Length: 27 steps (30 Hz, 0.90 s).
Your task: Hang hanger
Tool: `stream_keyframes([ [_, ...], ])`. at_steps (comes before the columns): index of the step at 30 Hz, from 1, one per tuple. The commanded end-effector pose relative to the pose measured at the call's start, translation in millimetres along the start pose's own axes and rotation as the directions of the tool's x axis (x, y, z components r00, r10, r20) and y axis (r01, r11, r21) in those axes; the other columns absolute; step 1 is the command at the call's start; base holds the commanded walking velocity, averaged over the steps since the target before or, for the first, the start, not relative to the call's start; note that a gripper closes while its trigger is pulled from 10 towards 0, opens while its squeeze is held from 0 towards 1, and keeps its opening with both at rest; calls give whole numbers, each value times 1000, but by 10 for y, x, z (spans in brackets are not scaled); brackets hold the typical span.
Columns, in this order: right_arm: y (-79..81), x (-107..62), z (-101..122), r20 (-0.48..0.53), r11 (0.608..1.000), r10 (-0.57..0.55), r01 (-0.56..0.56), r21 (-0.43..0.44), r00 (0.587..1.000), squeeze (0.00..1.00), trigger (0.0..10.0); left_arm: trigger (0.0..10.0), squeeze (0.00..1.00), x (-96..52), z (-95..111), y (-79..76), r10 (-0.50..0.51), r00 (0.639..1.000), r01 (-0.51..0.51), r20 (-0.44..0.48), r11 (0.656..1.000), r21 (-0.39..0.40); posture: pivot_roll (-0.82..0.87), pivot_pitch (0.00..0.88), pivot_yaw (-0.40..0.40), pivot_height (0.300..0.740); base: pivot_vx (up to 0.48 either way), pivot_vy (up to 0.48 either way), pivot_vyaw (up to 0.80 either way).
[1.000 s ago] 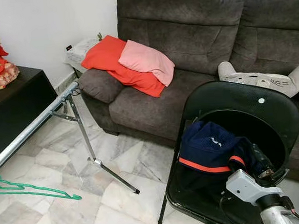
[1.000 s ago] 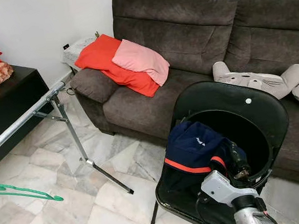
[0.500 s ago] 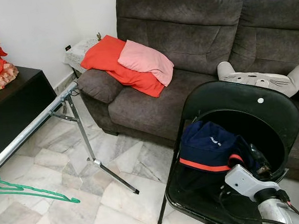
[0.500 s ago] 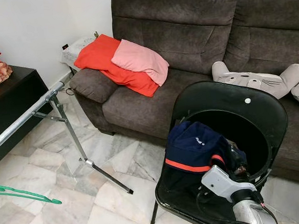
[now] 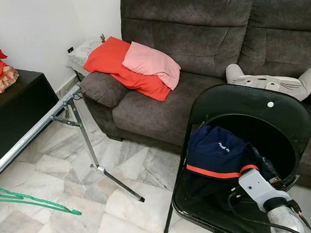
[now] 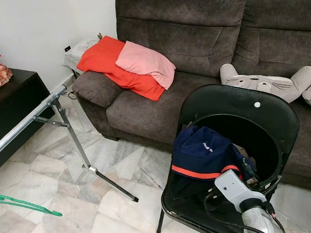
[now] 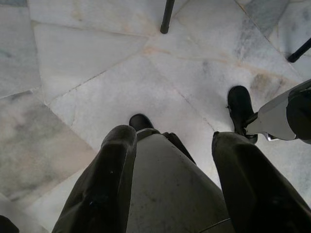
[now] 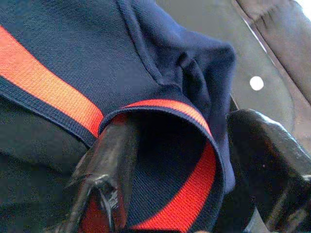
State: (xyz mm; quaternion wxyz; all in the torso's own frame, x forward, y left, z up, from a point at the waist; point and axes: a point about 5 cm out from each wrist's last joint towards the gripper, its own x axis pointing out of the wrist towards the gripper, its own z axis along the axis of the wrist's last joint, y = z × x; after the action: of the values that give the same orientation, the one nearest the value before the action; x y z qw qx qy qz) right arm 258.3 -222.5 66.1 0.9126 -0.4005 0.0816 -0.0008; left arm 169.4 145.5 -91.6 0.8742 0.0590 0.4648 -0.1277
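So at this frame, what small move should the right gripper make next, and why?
Probably close the fingers. The right gripper is open at the navy garment with orange-red stripe on the black folding chair: one finger sits inside its striped cuff, the other outside. The green plastic hanger hangs on the metal rack rail.

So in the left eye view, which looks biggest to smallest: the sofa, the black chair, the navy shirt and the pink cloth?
1. Sofa, by far the largest.
2. Black chair.
3. Navy shirt; it sits nearer the camera than the pink cloth.
4. Pink cloth.
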Motion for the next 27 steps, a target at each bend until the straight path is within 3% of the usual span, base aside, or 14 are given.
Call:
stream_keyframes([
  [1, 42, 14, 18, 18, 999, 50, -50, -15, 999, 0, 10000, 10000, 0, -34, -205, -40, -19, 996, 19, -82, 1000, -1, -21, 113, 38, 740, 0, 0, 0],
  [3, 43, 16, 19, 19, 998, 57, -56, -20, 998, 0, 10000, 10000, 0, -34, -205, -40, -19, 996, 19, -82, 1000, -1, -21, 112, 38, 740, 0, 0, 0],
  [9, -69, 93, -37, 13, 977, 97, -93, -194, 995, 0, 10000, 10000, 0, -34, -208, -39, -21, 996, 21, -85, 1000, 1, -19, 114, 39, 740, 0, 0, 0],
  [12, -98, 111, -49, 12, 968, 119, -113, -224, 993, 0, 10000, 10000, 0, -35, -208, -37, -21, 996, 21, -85, 1000, 2, -21, 114, 40, 740, 0, 0, 0],
  [13, -109, 118, -55, 11, 968, 123, -117, -224, 992, 0, 6902, 10000, 0, -35, -208, -37, -21, 996, 21, -85, 1000, 2, -21, 114, 40, 740, 0, 0, 0],
  [14, -116, 123, -60, 11, 967, 125, -119, -223, 992, 0, 6902, 10000, 0, -35, -208, -37, -21, 996, 21, -85, 1000, 3, -21, 114, 40, 740, 0, 0, 0],
  [15, -118, 127, -60, 14, 967, 132, -126, -221, 991, 0, 0, 10000, 0, -35, -207, -37, -21, 996, 21, -85, 1000, 3, -20, 114, 40, 740, 0, 0, 0],
  [27, 29, 113, 74, 110, 955, 218, -188, -231, 970, 0, 0, 10000, 0, -34, -206, -37, -21, 996, 21, -86, 1000, 7, -17, 116, 39, 740, 0, 0, 0],
])
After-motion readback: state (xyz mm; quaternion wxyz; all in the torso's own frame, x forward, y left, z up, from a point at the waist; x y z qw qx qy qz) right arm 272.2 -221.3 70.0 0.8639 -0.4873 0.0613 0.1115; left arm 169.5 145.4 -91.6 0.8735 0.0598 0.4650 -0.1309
